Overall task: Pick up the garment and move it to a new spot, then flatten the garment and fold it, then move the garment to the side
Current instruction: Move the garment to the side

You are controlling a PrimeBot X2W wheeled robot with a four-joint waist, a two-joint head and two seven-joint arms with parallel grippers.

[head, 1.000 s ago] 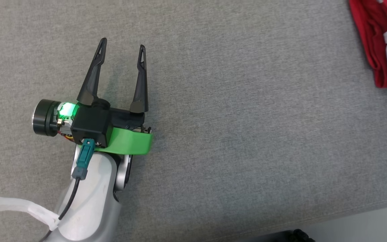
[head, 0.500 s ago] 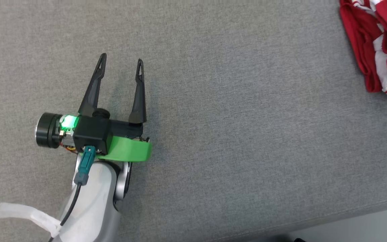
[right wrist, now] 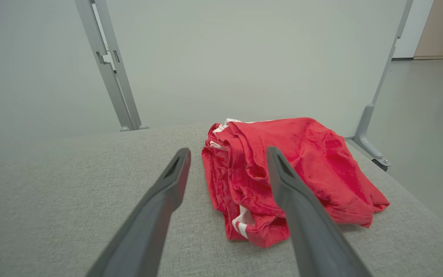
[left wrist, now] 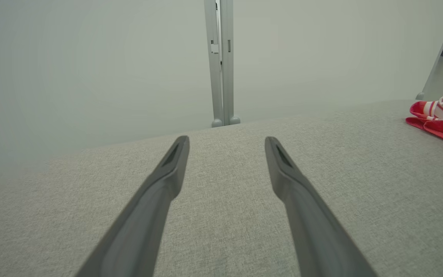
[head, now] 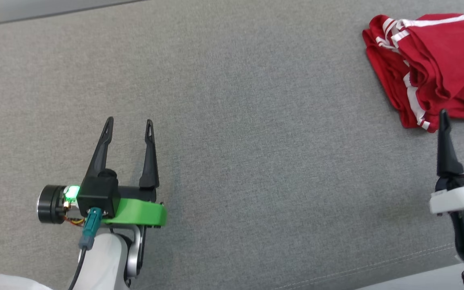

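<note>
Right dark two-finger claw [head: 460, 110] spread apart, empty, near red white-striped cloth garment [head: 437, 60]; setting-aside seemingly done; next, retreat without snagging.

We see the garment [head: 437, 60] lying on the padded surface [head: 256, 141], in its far right corner. The right gripper [head: 460, 110] stands just before the garment's near edge, close to the front border of the surface; if it touches the cloth, we cannot tell. The left gripper [head: 129, 121] is at the near left, well apart from the garment, with bare surface between them. Behind the surface we find a wall [left wrist: 90, 57] with an upright post [left wrist: 221, 61] before it. To the right of the surface lies the floor [right wrist: 429, 115].
</note>
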